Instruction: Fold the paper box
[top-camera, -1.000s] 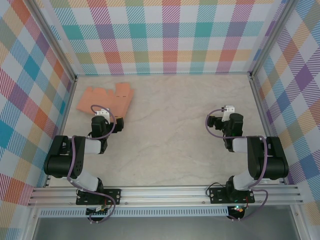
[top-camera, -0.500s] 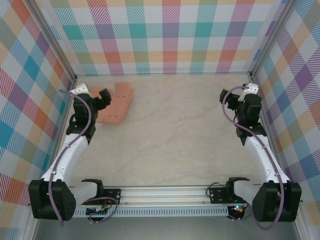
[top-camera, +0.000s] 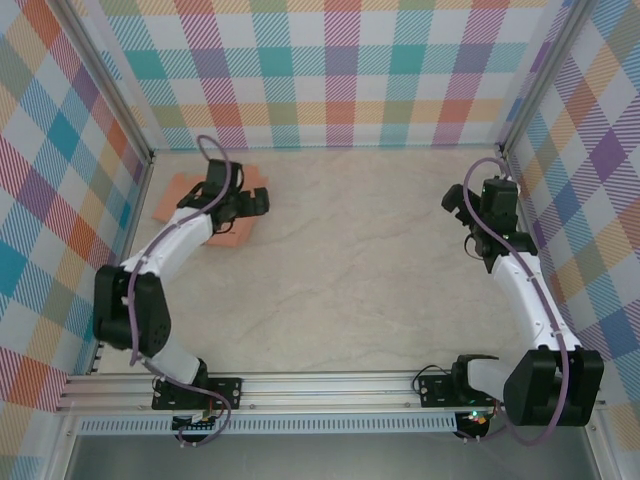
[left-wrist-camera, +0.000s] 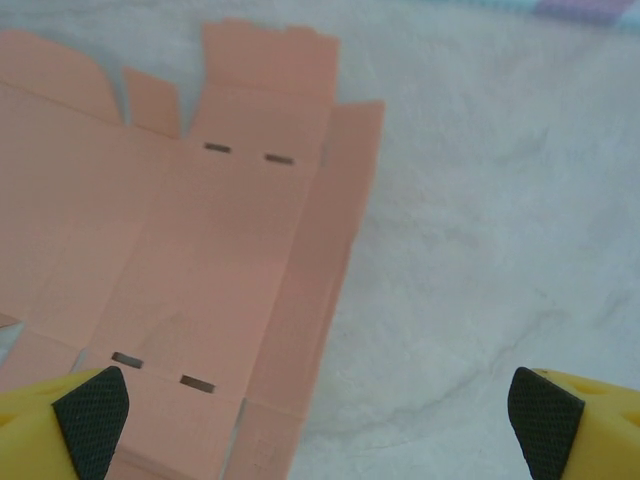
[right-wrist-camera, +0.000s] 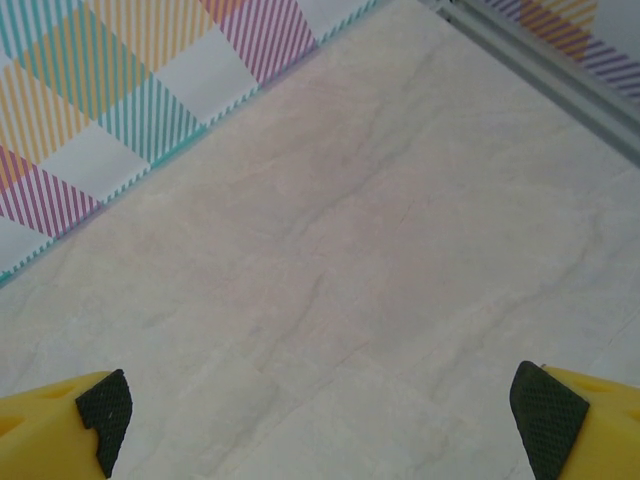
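The paper box (top-camera: 172, 197) is a flat salmon-orange cut-out sheet with tabs and slots, lying at the back left of the table. My left gripper (top-camera: 250, 203) hangs open above the sheet's right edge. In the left wrist view the sheet (left-wrist-camera: 200, 250) covers the left half, and my left gripper (left-wrist-camera: 318, 425) spans its right edge and bare table, holding nothing. Its fingertips (left-wrist-camera: 92, 415) are wide apart. My right gripper (top-camera: 492, 195) is at the back right, far from the sheet. It stands open over bare table (right-wrist-camera: 318, 420).
Plaid walls (top-camera: 330, 70) enclose the marbled table (top-camera: 360, 270) on three sides. An aluminium rail (right-wrist-camera: 540, 55) and the plaid wall (right-wrist-camera: 130, 90) lie close ahead of the right gripper. The arm bases sit on the front rail (top-camera: 330, 385).
Both arms have stretched from a folded pose towards the back. The left gripper swung from the back left corner rightwards over the sheet. The right gripper has shifted only a little in the last half second.
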